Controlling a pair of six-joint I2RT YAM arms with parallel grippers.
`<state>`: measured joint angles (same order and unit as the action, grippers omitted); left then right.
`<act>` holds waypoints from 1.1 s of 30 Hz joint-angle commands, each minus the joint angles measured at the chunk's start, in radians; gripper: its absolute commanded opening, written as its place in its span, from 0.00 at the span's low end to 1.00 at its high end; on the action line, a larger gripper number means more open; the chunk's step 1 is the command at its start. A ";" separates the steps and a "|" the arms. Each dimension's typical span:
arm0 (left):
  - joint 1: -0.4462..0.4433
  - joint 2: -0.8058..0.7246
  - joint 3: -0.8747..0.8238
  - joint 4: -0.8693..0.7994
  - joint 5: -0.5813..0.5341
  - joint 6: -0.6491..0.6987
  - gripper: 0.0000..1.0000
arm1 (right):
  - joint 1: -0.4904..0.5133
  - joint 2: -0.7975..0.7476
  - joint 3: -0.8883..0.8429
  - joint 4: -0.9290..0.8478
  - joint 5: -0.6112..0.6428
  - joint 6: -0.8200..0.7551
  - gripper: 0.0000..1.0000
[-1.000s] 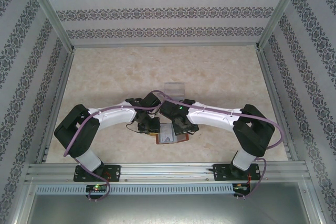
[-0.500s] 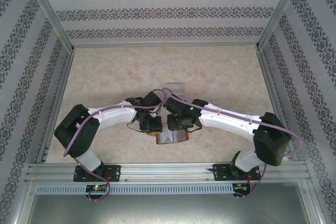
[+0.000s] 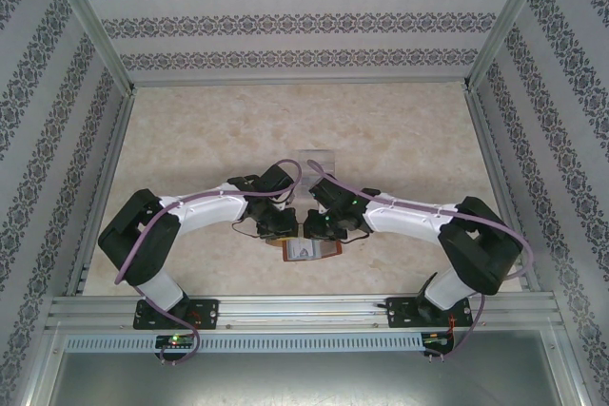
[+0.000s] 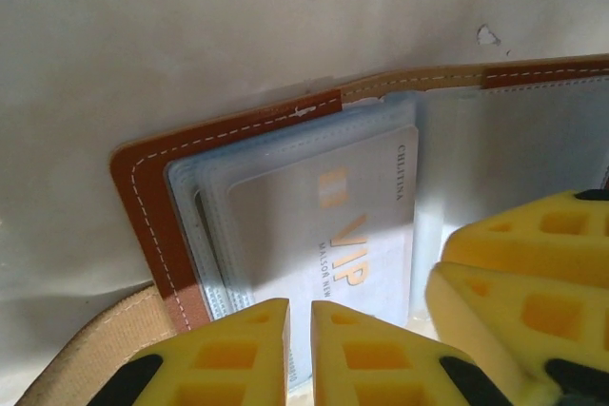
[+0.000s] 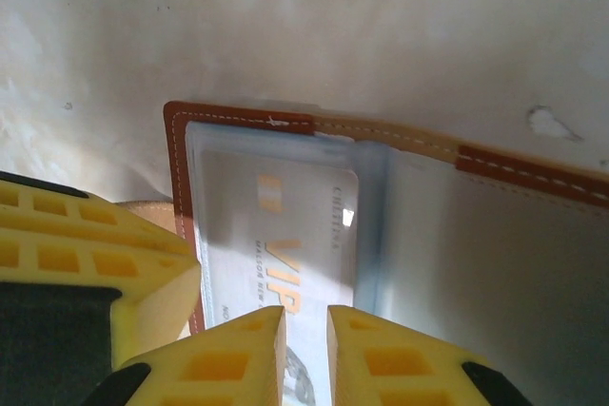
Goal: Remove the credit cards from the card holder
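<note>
Found card holder (image 3: 309, 252) lying open on counter (image 3: 190, 130), close to middle of near edge, stitched reddish-brown rim around blue-grey inner face. Noted credit card (image 4: 324, 235), pale with orange "VIP" lettering, tucked in layered clear sleeves on one half of holder; number of cards beneath not readable. Logged left end effector (image 4: 300, 335) and right end effector (image 5: 306, 339) both low over far part of that card, side by side and almost touching each other. Recorded yellow fingers of each drawn nearly together, with narrow slit between. Cannot tell for either whether pinching card or sleeve, or merely closed above it. Noted clear plastic tray (image 3: 317, 159) toward counter's centre, apart from holder, partly behind arm cables.
</note>
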<state>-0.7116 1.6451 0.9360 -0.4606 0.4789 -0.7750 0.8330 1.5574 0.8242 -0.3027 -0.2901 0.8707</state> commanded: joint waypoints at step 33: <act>-0.003 0.071 0.027 -0.118 -0.115 0.059 0.16 | -0.007 0.040 0.009 -0.045 0.033 -0.021 0.36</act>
<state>-0.7124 1.6947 0.9527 -0.4923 0.4351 -0.7406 0.8330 1.6108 0.8272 -0.2760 -0.3031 0.8646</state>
